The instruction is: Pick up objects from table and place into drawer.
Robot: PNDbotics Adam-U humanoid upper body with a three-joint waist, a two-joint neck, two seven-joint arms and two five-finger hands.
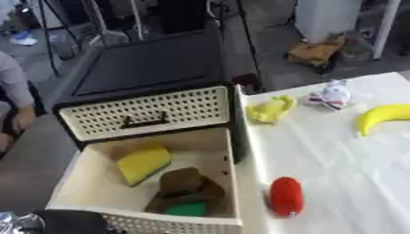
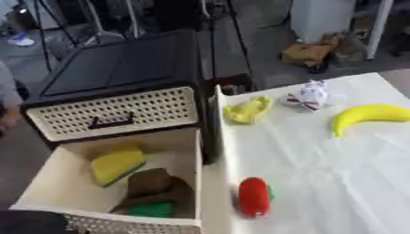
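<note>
Both eye views look steeply down from head height, facing forward over the work. Scene sits slightly askew. Open drawer [image 1: 88, 178] fills lower left, close under the camera; white table [image 1: 344, 155] runs right; floor clutter at the far edge. Views overlap almost wholly. Right eye view sits shifted: red object [image 2: 254, 196] and banana [image 2: 370, 114] lie further left than in the left eye view.

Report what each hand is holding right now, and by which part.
Nothing can be seen held: only part of the left hand shows in either view. The banana and the red object lie free on the table; the yellow sponge rests in the open drawer.
</note>
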